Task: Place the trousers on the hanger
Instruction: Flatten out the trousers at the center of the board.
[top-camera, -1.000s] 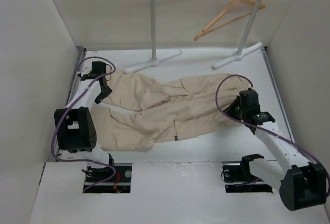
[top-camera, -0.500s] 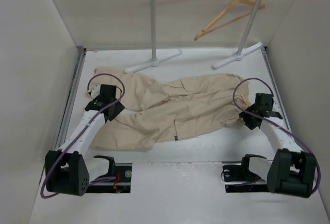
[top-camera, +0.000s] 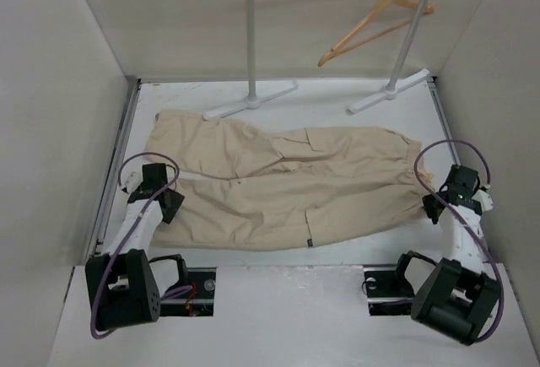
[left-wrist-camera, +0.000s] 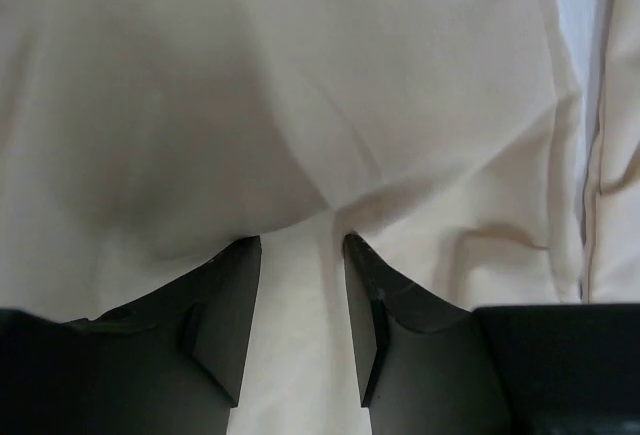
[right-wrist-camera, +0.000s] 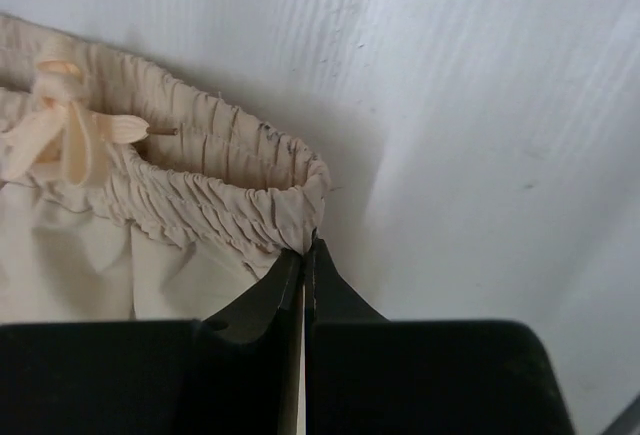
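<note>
Soft khaki trousers [top-camera: 278,186] lie flat across the white table [top-camera: 337,97], legs to the L, gathered waistband to the R. The wooden hanger [top-camera: 371,29] hangs on the tube rack [top-camera: 251,38] at the back. L gripper [left-wrist-camera: 300,245] is part open over the leg cloth; R gripper [right-wrist-camera: 308,245] nips the waistband corner, jaws nearly together, w/ bare table beside it.

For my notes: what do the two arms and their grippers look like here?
The left arm and right arm are white tubes with bulky black joint housings; a purple cable loops along each. The left gripper and right gripper are black, with matte, wedge-shaped fingers. No markings are legible.
</note>
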Action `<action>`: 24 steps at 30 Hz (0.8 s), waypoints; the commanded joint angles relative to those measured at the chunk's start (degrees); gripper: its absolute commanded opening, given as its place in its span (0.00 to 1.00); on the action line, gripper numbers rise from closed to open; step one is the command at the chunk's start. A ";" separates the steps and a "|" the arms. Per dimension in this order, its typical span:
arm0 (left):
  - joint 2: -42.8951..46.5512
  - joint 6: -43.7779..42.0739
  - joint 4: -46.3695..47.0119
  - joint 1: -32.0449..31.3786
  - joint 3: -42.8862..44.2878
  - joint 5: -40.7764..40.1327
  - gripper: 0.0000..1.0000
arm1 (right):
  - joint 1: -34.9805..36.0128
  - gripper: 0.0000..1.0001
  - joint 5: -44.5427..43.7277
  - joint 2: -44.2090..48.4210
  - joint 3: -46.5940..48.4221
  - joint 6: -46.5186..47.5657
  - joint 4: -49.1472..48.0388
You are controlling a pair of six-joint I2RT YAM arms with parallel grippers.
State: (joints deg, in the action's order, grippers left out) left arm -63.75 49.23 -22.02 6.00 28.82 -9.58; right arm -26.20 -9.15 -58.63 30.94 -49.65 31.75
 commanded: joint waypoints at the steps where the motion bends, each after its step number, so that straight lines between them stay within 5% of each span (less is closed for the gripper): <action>1: 4.14 1.92 -0.91 3.88 -1.75 -0.87 0.36 | -2.67 0.04 -6.74 5.71 0.96 -2.47 6.12; 5: 6.70 2.88 -5.12 5.91 -0.70 -2.98 0.36 | -6.02 0.33 -5.62 4.68 1.67 -0.98 5.87; 8: 8.37 3.33 -9.17 6.17 2.02 -3.69 0.36 | -1.38 0.54 -5.61 5.01 2.89 -0.89 5.60; 13: 12.85 3.33 -11.65 4.42 9.93 -3.16 0.41 | 10.14 0.69 -9.66 9.58 7.55 0.95 9.11; 18: 9.53 0.96 -6.03 -0.59 16.08 -4.39 0.40 | 19.18 0.64 -8.61 11.96 8.79 1.57 8.60; 22: 1.81 -0.01 0.47 0.89 18.02 -3.08 0.22 | 28.76 0.17 -4.05 11.88 7.65 0.96 4.57; 24: -3.11 -0.28 2.94 3.96 19.60 -0.63 0.22 | 33.25 0.11 -1.32 10.65 7.03 0.78 2.71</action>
State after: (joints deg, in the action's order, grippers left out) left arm -62.11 50.11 -23.53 7.14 46.33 -11.70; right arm 2.70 -14.04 -47.29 37.89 -48.73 38.54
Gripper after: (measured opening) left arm 0.226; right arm 0.123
